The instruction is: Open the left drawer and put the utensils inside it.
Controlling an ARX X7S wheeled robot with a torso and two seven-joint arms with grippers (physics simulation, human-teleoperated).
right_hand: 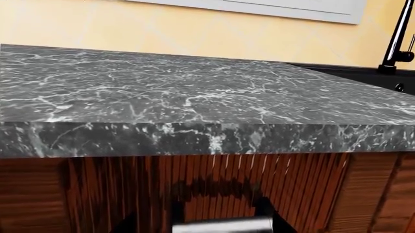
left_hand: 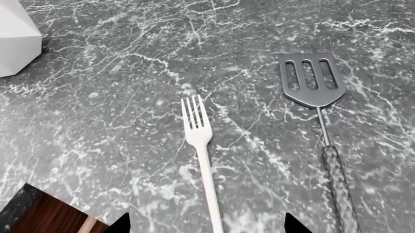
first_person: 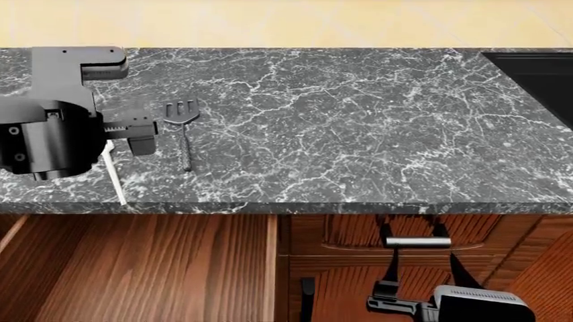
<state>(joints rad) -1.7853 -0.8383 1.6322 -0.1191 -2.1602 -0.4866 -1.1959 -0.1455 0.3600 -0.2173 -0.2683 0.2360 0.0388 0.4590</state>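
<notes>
Left wrist view: a white block [left_hand: 16,39] sits on the marble tabletop [left_hand: 116,121]. The fork [left_hand: 199,145] and spatula [left_hand: 318,111] lie side by side, apart, with the left tool [left_hand: 207,224] spread wide over the fork's handle, empty.

Head view: the left arm covers part of the fork; the drawer [first_person: 134,268] stands open below the tabletop edge. A black sink [first_person: 537,74] lies far right.

Right wrist view: the right tool faces a silver handle [right_hand: 224,225] under the tabletop; whether it is clenched cannot be told.
</notes>
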